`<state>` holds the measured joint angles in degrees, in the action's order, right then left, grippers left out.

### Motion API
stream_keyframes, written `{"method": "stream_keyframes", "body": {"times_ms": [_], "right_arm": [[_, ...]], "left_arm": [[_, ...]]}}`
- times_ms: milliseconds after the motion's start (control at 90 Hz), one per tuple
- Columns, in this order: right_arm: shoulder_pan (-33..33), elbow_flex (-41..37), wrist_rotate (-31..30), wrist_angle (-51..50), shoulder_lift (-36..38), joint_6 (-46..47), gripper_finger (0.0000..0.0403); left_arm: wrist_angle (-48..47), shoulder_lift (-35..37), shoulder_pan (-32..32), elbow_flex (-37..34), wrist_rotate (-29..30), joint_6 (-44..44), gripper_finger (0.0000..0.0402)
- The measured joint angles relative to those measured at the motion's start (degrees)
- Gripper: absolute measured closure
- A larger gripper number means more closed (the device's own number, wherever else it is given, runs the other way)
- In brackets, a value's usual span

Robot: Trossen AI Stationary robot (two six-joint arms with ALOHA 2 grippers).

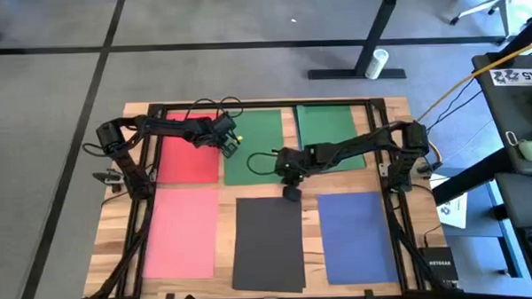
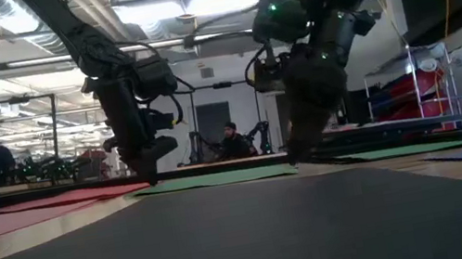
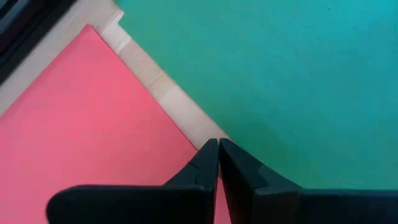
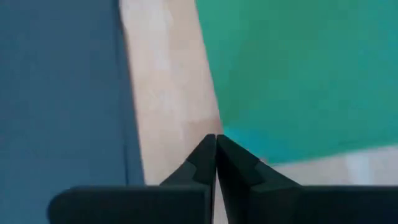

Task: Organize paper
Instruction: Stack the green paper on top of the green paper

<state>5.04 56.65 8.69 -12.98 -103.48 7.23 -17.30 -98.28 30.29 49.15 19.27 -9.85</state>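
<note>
Flat matte paper (image 1: 253, 146) rectangles on pale wood-grain table (image 1: 309, 188) — both jaws pinched closed

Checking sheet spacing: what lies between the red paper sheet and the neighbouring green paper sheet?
Only a bare strip of wooden table separates the red paper sheet from the green paper sheet, seen in the left wrist view.

The high camera is looking straight down on the whole table (image 1: 126, 203); the low one is looking level across it. Both wrist cameras are hovering close, sharing the green sheet (image 3: 298, 74).
</note>
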Motion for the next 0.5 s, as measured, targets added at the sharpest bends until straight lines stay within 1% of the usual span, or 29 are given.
{"method": "stream_keyframes", "body": {"times_ms": [167,356,500], "right_arm": [[-0.7,0.23,0.47,4.43,-0.78,-1.1,0.0403],[-0.57,0.43,1.6,7.2,-4.56,-1.21,0.0403],[-0.53,1.34,0.2,7.6,-5.57,-1.2,0.0403]], "left_arm": [[0.36,0.0,0.01,-0.02,0.0,0.45,0.0402],[0.54,0.0,0.16,-0.02,-0.02,0.46,0.0402],[0.4,0.0,0.16,-0.02,-0.01,0.48,0.0402]]}}
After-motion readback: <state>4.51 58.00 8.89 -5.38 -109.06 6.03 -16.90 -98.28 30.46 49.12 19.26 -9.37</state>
